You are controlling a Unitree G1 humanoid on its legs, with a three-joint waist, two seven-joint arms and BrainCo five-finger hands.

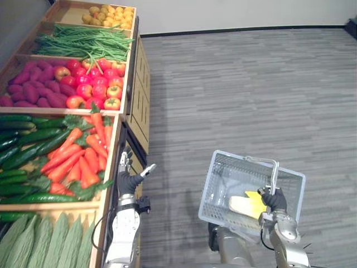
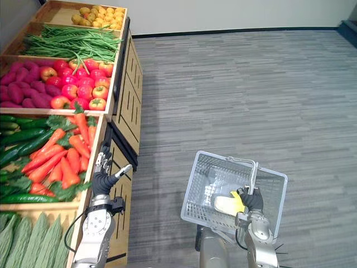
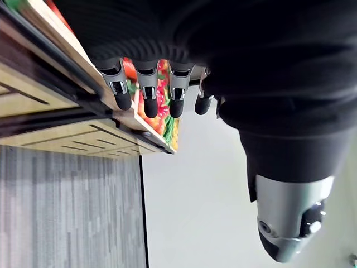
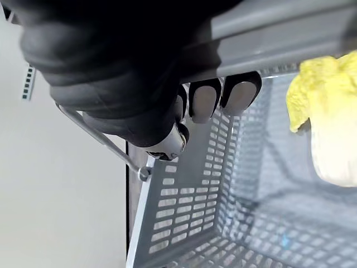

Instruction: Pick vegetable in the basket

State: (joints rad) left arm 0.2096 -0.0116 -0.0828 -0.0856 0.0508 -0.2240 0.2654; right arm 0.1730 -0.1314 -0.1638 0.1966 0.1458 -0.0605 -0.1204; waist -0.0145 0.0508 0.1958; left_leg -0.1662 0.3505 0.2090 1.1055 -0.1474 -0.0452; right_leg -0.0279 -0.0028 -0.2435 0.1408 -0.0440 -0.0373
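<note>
Ref. landmark: the carrots in the counter bin.

1. Left hand: you had it just outside the wooden rim, right beside the carrots' rim-side edge and not touching them. Fingers were straight, thumb splayed away from the carrots, nothing held.
2. Right hand: curled round the handle of the basket. It was well apart from the carrots, out over the floor on the side away from the counter.
3. Basket contents: one pale cabbage, lying just under the right hand.
4. Key relation: the carrots lay across the rim from the left hand, i.e. inboard and slightly ahead of its fingertips. Carrots closest to the rim ran approx. parallel to it; those deeper in lay slanted. Cucumbers sat beyond the carrots, farther from that hand.
5. Judgement: the left hand was nearer by a wide margin, so the pick looked like its job. It would prob. need to clear the rim first, then close across a rim-side carrot's short axis. Risk: fingers catching the rim or the leafy tops.
</note>
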